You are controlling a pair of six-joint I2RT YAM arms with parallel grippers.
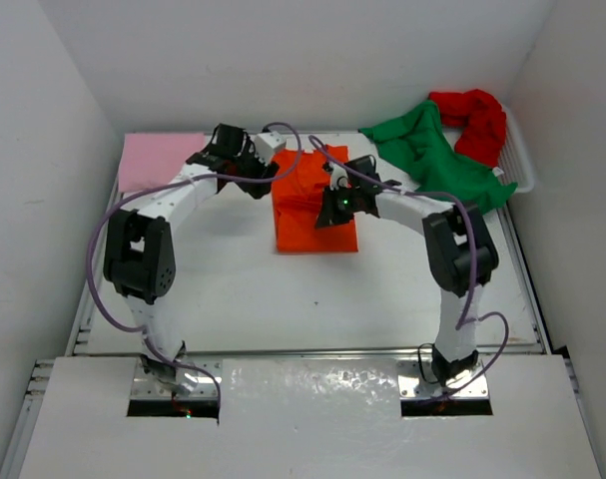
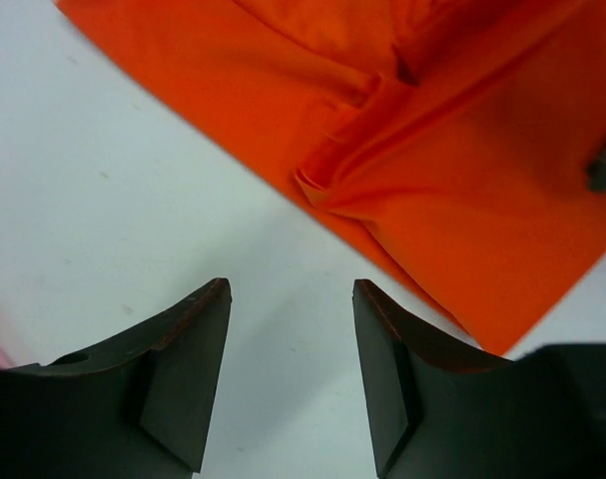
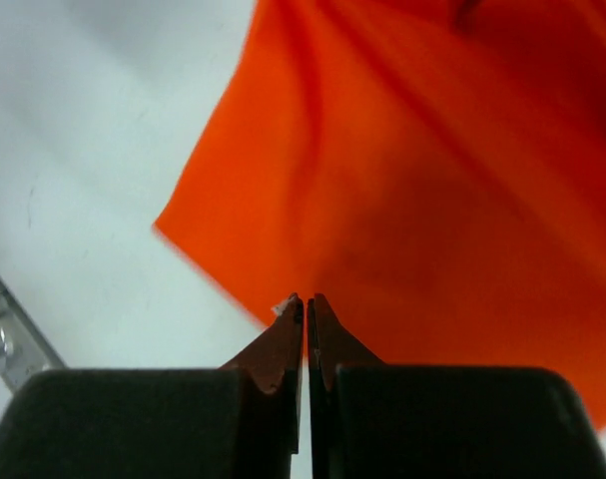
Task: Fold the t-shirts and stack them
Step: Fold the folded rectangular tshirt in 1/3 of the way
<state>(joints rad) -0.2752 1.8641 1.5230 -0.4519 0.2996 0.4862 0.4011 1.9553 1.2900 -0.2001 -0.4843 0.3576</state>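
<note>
- Closest in, the left gripper point(image 2: 293, 291) stands about half open with nothing between its dark fingers. It hangs over the bare white table point(image 2: 133, 200), just beside the left edge of the bright orange cloth t-shirt point(image 2: 462, 190).
- The right gripper point(image 3: 307, 299) is pinched fully shut, tip against tip. No cloth shows between the tips, and it sits low over the orange shirt near one edge.
- The orange shirt lies partly folded and rumpled in the middle of the table, between the two grippers.
- Further out, a flat folded pink cloth t-shirt point(image 1: 153, 160) rests at the far left. A crumpled green cloth t-shirt point(image 1: 422, 150) and a red cloth t-shirt point(image 1: 477, 120) are draped over the white plastic mesh basket point(image 1: 523, 160) at the far right.
- The orange cloth looks light and limp, likely to sag and drag. A corner or hem is the best hold, pinching every layer there.
- The left wrist view alone shows a small folded ridge near the shirt's left edge.
- The right wrist view alone shows how tightly that gripper has closed.
- Only the top view takes in the basket and the green and red shirts.
</note>
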